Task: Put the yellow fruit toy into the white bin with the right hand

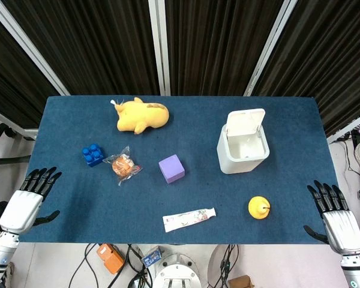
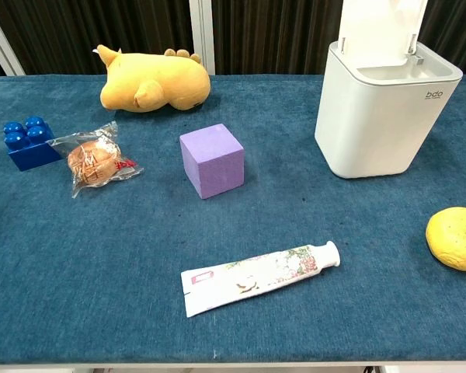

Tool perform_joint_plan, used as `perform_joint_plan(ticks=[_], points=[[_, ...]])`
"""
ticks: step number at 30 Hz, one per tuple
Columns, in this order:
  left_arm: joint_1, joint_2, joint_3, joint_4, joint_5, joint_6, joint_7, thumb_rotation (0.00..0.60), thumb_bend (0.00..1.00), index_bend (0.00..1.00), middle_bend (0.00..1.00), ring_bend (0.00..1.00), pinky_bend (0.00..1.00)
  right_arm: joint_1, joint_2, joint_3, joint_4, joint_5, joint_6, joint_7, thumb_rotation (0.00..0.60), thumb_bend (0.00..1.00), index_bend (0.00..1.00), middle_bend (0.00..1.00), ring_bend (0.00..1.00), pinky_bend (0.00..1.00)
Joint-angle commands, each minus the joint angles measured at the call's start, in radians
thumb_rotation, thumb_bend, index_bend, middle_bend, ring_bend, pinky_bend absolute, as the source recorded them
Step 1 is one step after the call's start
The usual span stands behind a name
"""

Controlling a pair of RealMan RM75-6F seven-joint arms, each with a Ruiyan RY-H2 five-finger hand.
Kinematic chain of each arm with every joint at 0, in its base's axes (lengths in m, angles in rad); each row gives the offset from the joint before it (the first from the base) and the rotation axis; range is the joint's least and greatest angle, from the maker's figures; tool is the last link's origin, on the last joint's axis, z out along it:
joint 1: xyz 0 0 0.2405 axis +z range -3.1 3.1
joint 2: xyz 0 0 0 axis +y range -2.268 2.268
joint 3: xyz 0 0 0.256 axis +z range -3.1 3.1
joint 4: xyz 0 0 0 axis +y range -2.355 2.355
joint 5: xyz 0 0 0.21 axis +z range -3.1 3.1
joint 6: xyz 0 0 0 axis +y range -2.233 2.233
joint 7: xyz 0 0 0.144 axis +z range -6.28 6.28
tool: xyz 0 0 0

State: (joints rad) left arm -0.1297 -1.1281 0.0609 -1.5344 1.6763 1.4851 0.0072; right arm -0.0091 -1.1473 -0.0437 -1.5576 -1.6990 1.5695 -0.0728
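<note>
A yellow fruit toy (image 1: 259, 207) sits near the table's front edge, stem tip pointing toward the robot's right; no long axis is discernible. The open-lidded white bin (image 1: 243, 149) stands behind it. Right hand (image 1: 336, 216) and left hand (image 1: 27, 199) rest empty, fingers spread, at the table's sides.

Chest view: yellow fruit toy (image 2: 456, 238) cut off right, prob. partly.

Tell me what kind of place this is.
Probably a robot lab test station, not a home: a blue-covered table against black curtains, loose cables on the floor below, and assorted props like a purple cube and white bin.
</note>
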Motion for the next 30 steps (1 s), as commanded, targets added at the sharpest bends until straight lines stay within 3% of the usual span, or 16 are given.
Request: perform_joint_plan(ticks=[1, 10, 17, 23, 27, 30], points=[[0.000, 0.000, 0.000, 0.000, -0.001, -0.001, 0.001, 0.600, 0.12, 0.00, 0.00, 0.00, 0.03, 0.002, 0.001, 0.000, 0.000, 0.001, -0.003, 0.001, 0.600, 0.24, 0.00, 0.00, 0.00, 0.00], [-0.001, 0.007, 0.001, 0.000, 0.007, 0.002, -0.014, 0.600, 0.12, 0.00, 0.00, 0.00, 0.03, 0.053, -0.008, 0.001, -0.007, 0.004, -0.093, -0.021, 0.600, 0.24, 0.00, 0.00, 0.00, 0.00], [-0.007, 0.011, 0.000, 0.005, 0.012, 0.000, -0.030, 0.600, 0.12, 0.00, 0.00, 0.00, 0.03, 0.244, 0.001, 0.016, -0.034, 0.052, -0.426, -0.020, 0.600, 0.24, 0.00, 0.00, 0.00, 0.00], [-0.006, 0.011, 0.001, 0.007, 0.014, 0.002, -0.033, 0.600, 0.12, 0.00, 0.00, 0.00, 0.03, 0.336, -0.058, 0.016, 0.009, 0.090, -0.585, -0.004, 0.600, 0.25, 0.01, 0.02, 0.00, 0.00], [-0.002, 0.013, 0.000, 0.009, 0.016, 0.014, -0.042, 0.600, 0.12, 0.00, 0.00, 0.00, 0.03, 0.367, -0.094, 0.000, 0.057, 0.056, -0.599, 0.064, 0.600, 0.33, 0.13, 0.12, 0.02, 0.05], [0.003, 0.012, -0.001, 0.013, 0.019, 0.026, -0.046, 0.600, 0.12, 0.00, 0.00, 0.00, 0.03, 0.377, -0.120, -0.007, 0.099, 0.038, -0.583, 0.112, 0.600, 0.36, 0.31, 0.24, 0.15, 0.21]])
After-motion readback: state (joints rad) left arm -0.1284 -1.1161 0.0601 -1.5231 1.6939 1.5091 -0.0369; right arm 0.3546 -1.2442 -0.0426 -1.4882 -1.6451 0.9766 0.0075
